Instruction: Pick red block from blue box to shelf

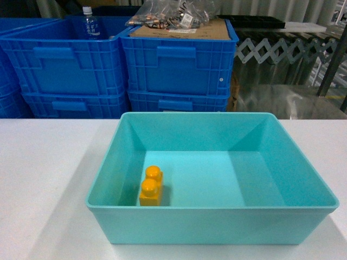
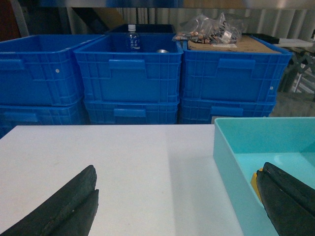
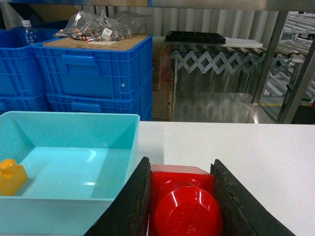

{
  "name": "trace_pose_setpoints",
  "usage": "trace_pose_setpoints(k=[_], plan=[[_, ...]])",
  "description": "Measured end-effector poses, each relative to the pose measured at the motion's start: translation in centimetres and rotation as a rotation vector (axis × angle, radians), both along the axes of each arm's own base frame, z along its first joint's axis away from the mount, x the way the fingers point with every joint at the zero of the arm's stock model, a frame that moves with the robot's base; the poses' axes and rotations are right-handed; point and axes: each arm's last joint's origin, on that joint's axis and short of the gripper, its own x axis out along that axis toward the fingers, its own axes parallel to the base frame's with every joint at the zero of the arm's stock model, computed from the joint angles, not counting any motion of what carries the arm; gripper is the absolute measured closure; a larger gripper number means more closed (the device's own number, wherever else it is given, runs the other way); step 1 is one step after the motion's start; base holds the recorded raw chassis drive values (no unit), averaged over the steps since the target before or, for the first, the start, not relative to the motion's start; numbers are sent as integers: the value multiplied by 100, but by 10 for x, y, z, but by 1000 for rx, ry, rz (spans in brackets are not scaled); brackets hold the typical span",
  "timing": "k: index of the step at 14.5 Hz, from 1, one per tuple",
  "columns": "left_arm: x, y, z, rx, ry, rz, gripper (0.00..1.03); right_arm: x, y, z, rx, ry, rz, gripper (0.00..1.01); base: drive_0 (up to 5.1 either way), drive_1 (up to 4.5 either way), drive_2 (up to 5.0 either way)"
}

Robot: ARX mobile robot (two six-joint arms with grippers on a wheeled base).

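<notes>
The red block [image 3: 184, 201] is clamped between the black fingers of my right gripper [image 3: 181, 161], its round stud facing the camera. It hangs above the white table, just right of the blue box [image 3: 74, 118]. In the head view the blue box [image 1: 217, 219] sits in the middle of the table, and neither gripper shows there. My left gripper [image 2: 179, 169] is open over bare table, left of the box's wall [image 2: 231, 162]. Steel uprights of the shelf [image 3: 269, 54] stand behind the table at the right.
A yellow-orange two-stud brick [image 1: 151, 186] lies in the box's near left corner. Stacked dark blue crates [image 1: 179, 59] stand behind the table, one holding a bottle [image 1: 90, 23], one topped with cardboard and bagged parts [image 1: 173, 13]. A folding grey lattice [image 3: 221, 56] is at the back right.
</notes>
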Motion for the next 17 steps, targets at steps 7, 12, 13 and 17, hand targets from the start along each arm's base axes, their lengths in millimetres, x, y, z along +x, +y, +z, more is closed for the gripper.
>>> trace_pose_setpoints(k=[7, 12, 13, 17], plan=[[0, 0, 0, 0, 0, 3, 5, 0, 0, 0, 0, 0, 0, 74, -54, -54, -54], [0, 0, 0, 0, 0, 1, 5, 0, 0, 0, 0, 0, 0, 74, -168, -168, -168], [0, 0, 0, 0, 0, 1, 5, 0, 0, 0, 0, 0, 0, 74, -170, -170, -170], [0, 0, 0, 0, 0, 1, 5, 0, 0, 0, 0, 0, 0, 74, -153, -153, -153]])
